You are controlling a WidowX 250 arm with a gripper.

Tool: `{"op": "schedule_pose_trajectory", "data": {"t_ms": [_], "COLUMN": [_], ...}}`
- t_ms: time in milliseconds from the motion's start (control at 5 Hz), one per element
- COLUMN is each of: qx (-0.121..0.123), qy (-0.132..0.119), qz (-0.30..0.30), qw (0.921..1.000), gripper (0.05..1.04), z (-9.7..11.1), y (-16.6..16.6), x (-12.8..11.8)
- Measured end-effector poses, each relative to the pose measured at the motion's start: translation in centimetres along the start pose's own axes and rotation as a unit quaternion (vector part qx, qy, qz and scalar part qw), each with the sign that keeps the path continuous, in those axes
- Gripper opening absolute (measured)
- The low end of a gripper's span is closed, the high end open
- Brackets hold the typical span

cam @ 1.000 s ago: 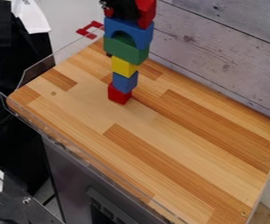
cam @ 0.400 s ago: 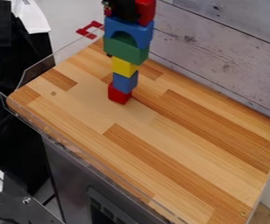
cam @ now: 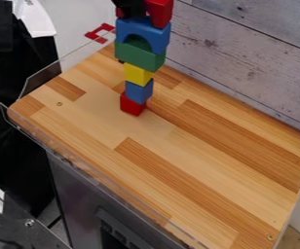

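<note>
The black gripper (cam: 132, 7) is at 12 o'clock, at the top of a block tower, right beside a red block (cam: 159, 12) on a blue arch (cam: 140, 30); whether it is spread, pressed together or pinching something, I cannot tell. Going down towards 6 o'clock come a green block (cam: 138, 57), a yellow block (cam: 138, 75), a blue block (cam: 139, 91) and a red cube (cam: 132, 104) standing on the wooden top (cam: 198, 146). A red bracket-like piece (cam: 94, 35) is at 11 o'clock.

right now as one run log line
gripper at upper red piece | blue arch on green block | yellow block, blue block, red block below
</note>
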State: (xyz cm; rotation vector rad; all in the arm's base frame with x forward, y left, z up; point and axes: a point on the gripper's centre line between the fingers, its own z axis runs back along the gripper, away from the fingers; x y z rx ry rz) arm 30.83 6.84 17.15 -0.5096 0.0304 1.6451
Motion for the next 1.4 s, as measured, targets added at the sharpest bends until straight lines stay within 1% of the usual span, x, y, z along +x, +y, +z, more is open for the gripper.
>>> {"op": "schedule_pose_trajectory", "data": {"t_ms": [200,400,600,800,1000,1200,1400], "qx": [0.001,0.014,0.073,0.148,0.187,0.226,0.23], "qy": [-0.016,-0.061,-0.111,-0.154,-0.119,-0.062,-0.009], "qz": [-0.015,-0.036,-0.101,-0.218,-0.334,-0.433,-0.543], "qw": [0.9998,0.9974,0.986,0.9521,0.9161,0.8701,0.8079], "gripper": [0.999,0.999,0.999,0.999,0.999,1.0,0.999], "z": [1.4,4.5,4.8,2.3,-1.4,-3.7,-4.1], "y": [-0.7,-1.9,-2.8,-1.6,0.6,2.9,4.5], "x": [-0.1,-1.0,-4.6,-9.5,-12.0,-11.6,-11.2]}}
